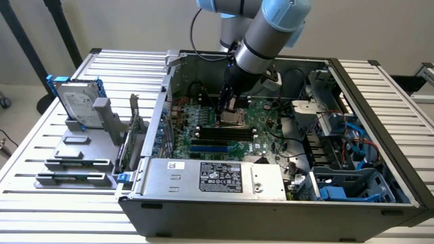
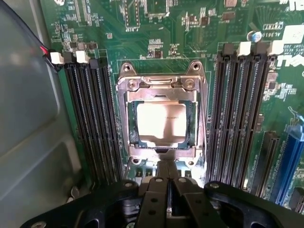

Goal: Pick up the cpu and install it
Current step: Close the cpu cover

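Observation:
The cpu [image 2: 161,124], a flat square chip with a pale metal top, lies inside the metal frame of the motherboard socket [image 2: 124,84]. My gripper [image 2: 167,167] hovers just over the socket's edge. Its two black fingers [image 2: 153,199] are pressed together, shut with nothing between them. In the exterior view the gripper [image 1: 229,108] points down into the open computer case [image 1: 271,206], right above the socket [image 1: 235,120] on the green motherboard [image 1: 203,145].
Black memory slots [image 2: 90,118] flank the socket on both sides. A grey labelled power supply box [image 1: 224,177] fills the case's front. Cables and drive bays [image 1: 339,132] crowd the exterior view's right. A hard drive with blue brackets [image 1: 76,104] stands on a grey holder outside.

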Robot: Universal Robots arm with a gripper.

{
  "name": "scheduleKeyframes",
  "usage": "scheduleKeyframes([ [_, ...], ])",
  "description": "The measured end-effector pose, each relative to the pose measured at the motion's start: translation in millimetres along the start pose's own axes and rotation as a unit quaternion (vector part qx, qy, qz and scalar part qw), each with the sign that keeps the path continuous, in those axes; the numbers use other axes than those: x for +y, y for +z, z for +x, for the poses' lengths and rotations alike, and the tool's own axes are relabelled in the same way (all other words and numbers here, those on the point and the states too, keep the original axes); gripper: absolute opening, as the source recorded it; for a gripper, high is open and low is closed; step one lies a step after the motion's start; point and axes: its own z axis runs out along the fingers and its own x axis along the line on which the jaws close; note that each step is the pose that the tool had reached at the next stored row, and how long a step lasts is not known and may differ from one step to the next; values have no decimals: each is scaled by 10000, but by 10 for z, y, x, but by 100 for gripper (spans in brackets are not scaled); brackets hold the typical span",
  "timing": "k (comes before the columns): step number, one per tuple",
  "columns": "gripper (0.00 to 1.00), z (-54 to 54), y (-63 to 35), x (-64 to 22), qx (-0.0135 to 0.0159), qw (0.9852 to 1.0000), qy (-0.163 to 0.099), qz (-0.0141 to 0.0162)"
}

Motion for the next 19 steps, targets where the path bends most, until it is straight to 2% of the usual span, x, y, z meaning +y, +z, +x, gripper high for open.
scheduleKeyframes([
  [5,11,-6,57,18,67,10000,-22,5],
  [7,11,-8,75,24,83,10000,-28,6],
  [14,11,-15,113,30,110,9999,-37,9],
  [19,11,-24,129,32,117,9999,-40,9],
])
